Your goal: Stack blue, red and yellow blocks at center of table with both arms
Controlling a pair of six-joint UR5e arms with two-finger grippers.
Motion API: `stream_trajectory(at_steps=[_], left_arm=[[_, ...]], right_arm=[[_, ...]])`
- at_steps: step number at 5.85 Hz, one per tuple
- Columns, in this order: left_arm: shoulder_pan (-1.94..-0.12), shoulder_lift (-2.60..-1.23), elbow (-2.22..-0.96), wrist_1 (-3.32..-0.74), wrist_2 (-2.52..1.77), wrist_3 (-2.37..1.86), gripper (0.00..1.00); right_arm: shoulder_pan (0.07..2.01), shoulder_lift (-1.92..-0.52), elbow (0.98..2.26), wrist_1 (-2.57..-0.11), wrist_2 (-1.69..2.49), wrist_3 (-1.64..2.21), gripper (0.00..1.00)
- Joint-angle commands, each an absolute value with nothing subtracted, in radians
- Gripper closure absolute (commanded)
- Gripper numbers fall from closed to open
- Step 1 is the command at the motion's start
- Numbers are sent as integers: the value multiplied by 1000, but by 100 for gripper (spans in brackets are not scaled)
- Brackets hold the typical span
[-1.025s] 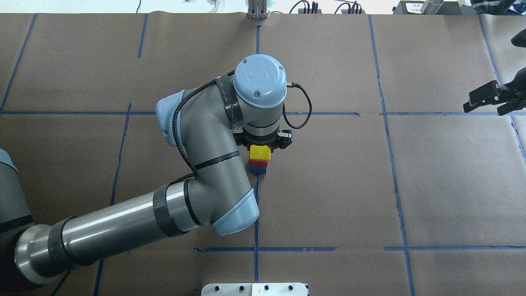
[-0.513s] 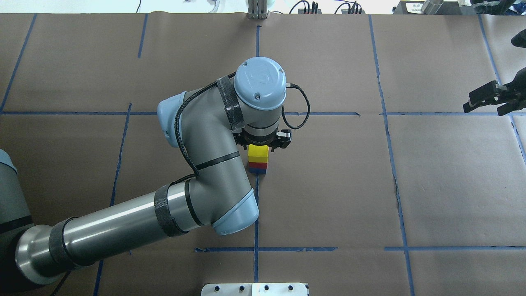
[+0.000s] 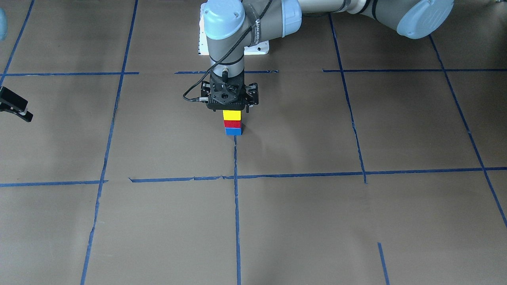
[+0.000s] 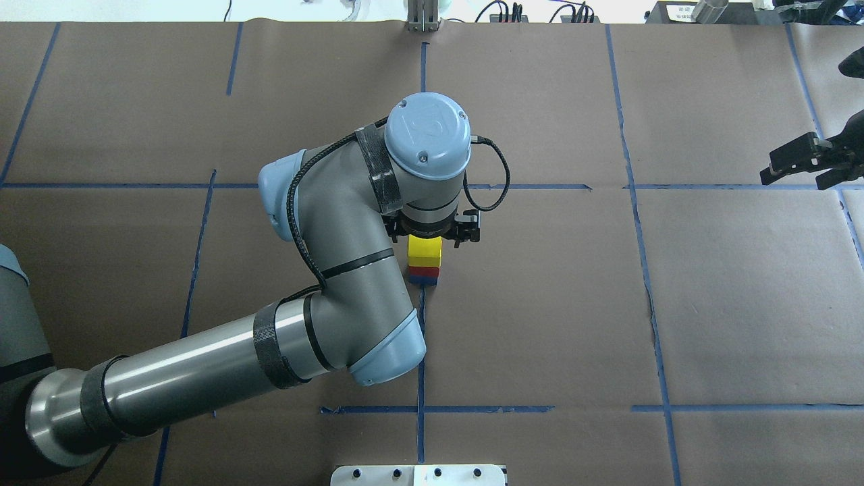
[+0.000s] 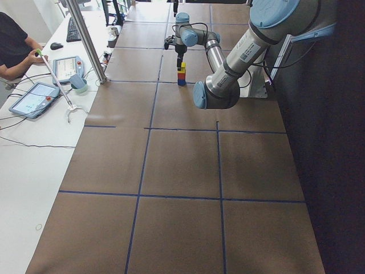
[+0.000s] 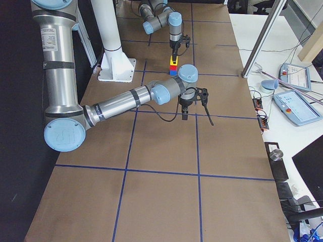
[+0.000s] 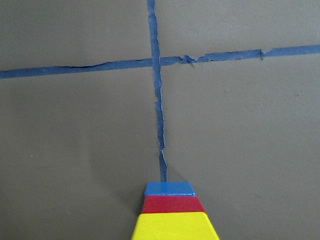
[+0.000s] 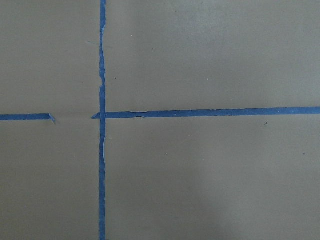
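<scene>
left pincer (image 3: 231, 108) over block stack (image 3: 233, 123), tablet (image 5: 34, 98) nearby

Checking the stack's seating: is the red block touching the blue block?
Touching. The front-facing view shows the red block sitting flush on the blue block, no gap.

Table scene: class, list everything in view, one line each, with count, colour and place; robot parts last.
Table: one, brown, in front of the robot.
Tape lines: several, blue, gridding the table.
Blue block: one, blue, at the table's centre.
Red block: one, red, on the blue block.
Yellow block: one, yellow, on the red block.
Pedestal: one, white, at the robot's table edge.
Tablets: two, grey, on the white bench.
Person: one, dark top, at that bench.
Left gripper: one, black, directly over the yellow block; jaws open.
Right gripper: one, black, at the table's side, jaws open, empty.
</scene>
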State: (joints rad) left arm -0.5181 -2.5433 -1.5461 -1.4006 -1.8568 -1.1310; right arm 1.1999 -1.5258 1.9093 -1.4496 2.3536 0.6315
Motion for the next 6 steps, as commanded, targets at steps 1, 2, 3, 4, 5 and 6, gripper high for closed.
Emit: stream_trajectory(at_steps=[1,2,3,4,5,6], left_arm=[[-584,-2484,-1717,-1388,-1885,-1129,0],[-642,-2282,-1922,-1402,-1961,-1102,0],[-693,-2153,-2016,-1401,-2011,-902,0],[-788,-2002,-2060,-1407,-2095,-738,0],[-918,-1835,-2103,-1405,-2176,-536,0],[-1084,-1692,-2092,-1405,-2260,-239,0]], right_arm=[[1227,-1519,1908,-1450,2356,620,0],[1308,-1517,1887,-1456,2364,545,0],[1383,-1510,1811,-1460,2405,388,0],[1463,-1484,1725,-1466,2460,280,0],[1510,-1491,1676,-1479,2473,177,0],[1550,-1491,1674,-1540,2473,58,0]])
